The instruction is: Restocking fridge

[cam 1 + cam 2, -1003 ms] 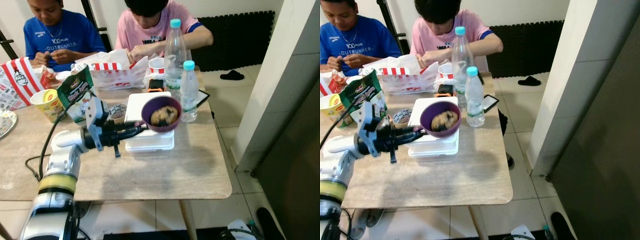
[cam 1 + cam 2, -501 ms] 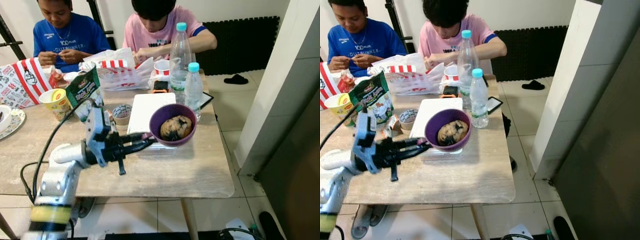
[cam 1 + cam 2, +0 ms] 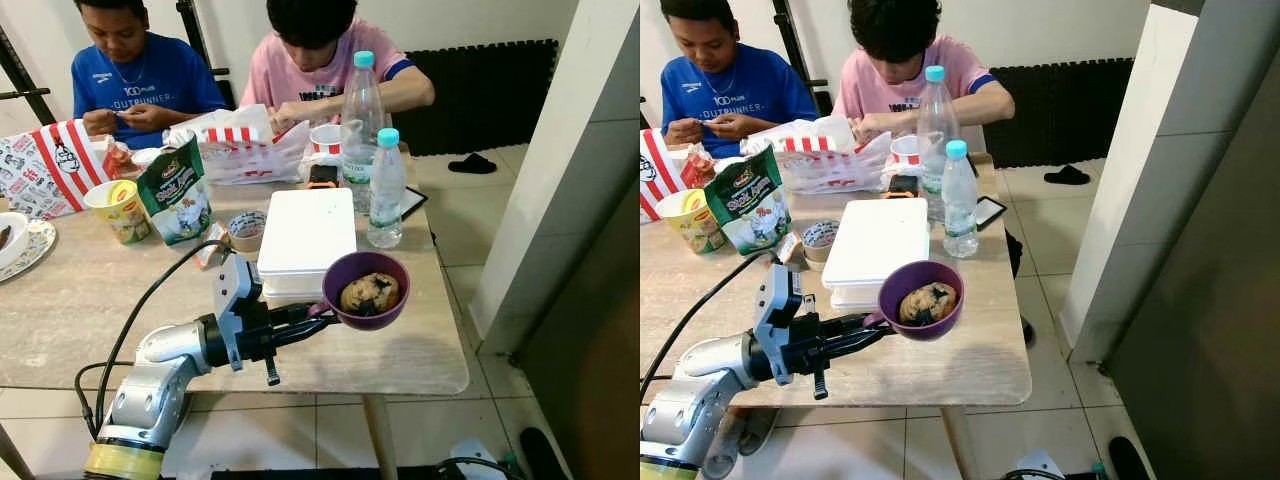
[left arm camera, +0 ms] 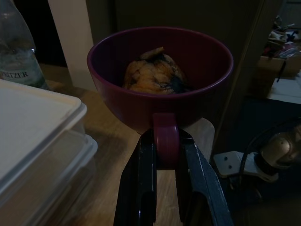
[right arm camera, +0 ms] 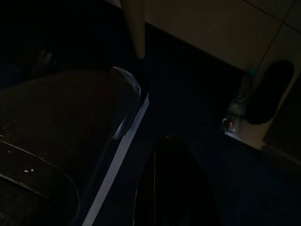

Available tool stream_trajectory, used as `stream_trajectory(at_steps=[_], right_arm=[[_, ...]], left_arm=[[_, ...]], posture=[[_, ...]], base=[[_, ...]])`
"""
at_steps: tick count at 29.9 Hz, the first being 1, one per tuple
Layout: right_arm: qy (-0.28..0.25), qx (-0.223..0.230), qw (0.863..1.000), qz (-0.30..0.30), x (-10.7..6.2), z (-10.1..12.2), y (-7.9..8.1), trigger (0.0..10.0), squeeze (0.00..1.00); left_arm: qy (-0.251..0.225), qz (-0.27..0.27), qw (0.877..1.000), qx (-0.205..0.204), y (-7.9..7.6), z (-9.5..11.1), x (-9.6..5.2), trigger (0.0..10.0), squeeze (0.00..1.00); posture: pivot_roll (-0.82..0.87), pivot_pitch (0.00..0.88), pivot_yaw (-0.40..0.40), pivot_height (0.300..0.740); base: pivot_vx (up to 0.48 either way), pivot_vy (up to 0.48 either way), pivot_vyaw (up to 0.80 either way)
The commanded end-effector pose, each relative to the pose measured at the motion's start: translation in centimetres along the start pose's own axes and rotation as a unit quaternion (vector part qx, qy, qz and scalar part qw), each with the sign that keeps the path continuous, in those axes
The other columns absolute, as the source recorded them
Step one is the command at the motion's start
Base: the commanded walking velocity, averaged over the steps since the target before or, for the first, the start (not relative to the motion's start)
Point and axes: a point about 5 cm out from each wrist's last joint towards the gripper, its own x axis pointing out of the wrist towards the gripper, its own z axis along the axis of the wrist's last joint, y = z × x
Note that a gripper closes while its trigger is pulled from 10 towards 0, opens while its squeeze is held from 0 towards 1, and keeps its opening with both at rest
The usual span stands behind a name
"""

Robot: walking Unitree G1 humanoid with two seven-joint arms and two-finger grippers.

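**Purple bowl held out near the table's right edge**

Your left gripper (image 3: 318,312) has its two black fingers closed tight on the small handle tab of the round purple plastic bowl (image 3: 366,291), so the bowl sits straight off the fingertips, upright and level. It hangs just above the light wooden table (image 3: 60,310), close to the right edge and near the front right corner, just beside the stacked white-lidded plastic containers (image 3: 306,233).

A second ago the bowl was over those containers; it now sits clear of them, nearer you and further right, though the camera has shifted too.

Inside the bowl you can see one browned, lumpy muffin (image 3: 368,293) with dark spots. The right gripper's view is too dark to tell its fingers' state.
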Motion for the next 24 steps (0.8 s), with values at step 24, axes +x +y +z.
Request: stream_trajectory(at_steps=[24], right_arm=[[0.004,0.012,1.000,0.006,0.1,-0.3,0.4,10.0,0.00]], left_arm=[[-0.002,0.010,1.000,-0.014,-0.8,-1.0,1.6,10.0,0.00]], posture=[[0.00,0.013,0.058,0.740]], base=[[-0.243,0.000,0.00]])
